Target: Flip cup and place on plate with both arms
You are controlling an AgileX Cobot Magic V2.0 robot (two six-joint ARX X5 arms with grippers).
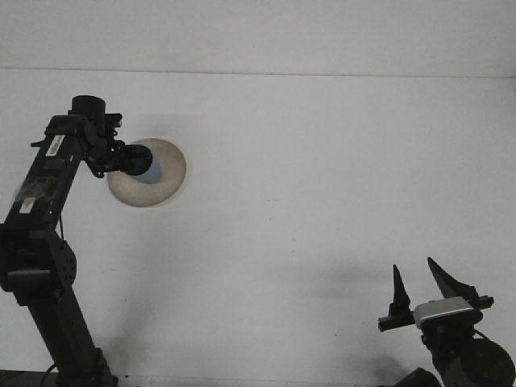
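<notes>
Cup [151, 169]: pale blue, upper left, over beige plate [165, 185], gripped by left claw [139, 164]. Right claw [419, 289]: lower right, spread, holding nothing. White worktop [322, 177].

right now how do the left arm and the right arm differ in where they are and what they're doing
The left gripper reaches far across the table and sits over the plate; the right gripper stays at the near edge, over bare table. The left gripper has the cup at its tip; the right gripper holds nothing, fingers apart. The left gripper points sideways toward the plate; the right gripper points up the picture. Both are black.
</notes>
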